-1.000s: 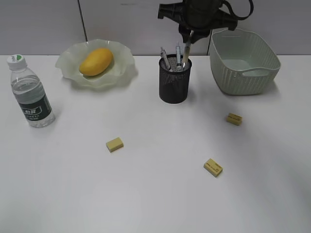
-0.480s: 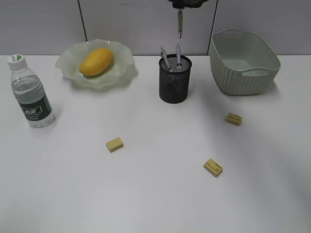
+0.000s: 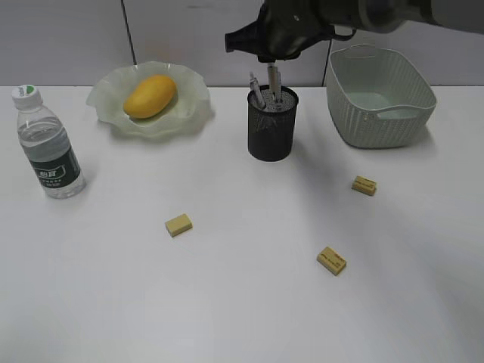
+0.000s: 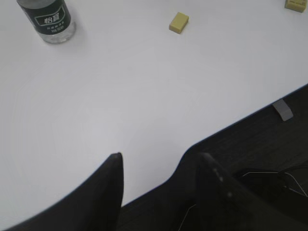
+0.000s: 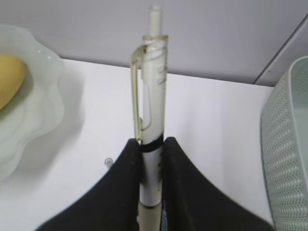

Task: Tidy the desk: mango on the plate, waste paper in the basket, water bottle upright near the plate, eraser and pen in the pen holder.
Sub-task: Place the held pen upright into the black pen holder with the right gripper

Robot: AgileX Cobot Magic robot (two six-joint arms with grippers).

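Observation:
My right gripper is shut on a clear and white pen, held upright just above the black mesh pen holder. Two other pens stand in the holder. The mango lies on the wavy green plate. The water bottle stands upright at the left of the desk. Three yellow erasers lie on the desk, at the left, front and right. The waste paper is out of view. My left gripper is open and empty over the desk's front edge.
The green woven basket stands right of the pen holder, close to my right arm. In the left wrist view the bottle and one eraser lie far ahead. A wall runs behind the desk.
My right gripper lifted the pen high above the holder half a second ago. It has now come back down with the pen and sits a little further left over the holder.

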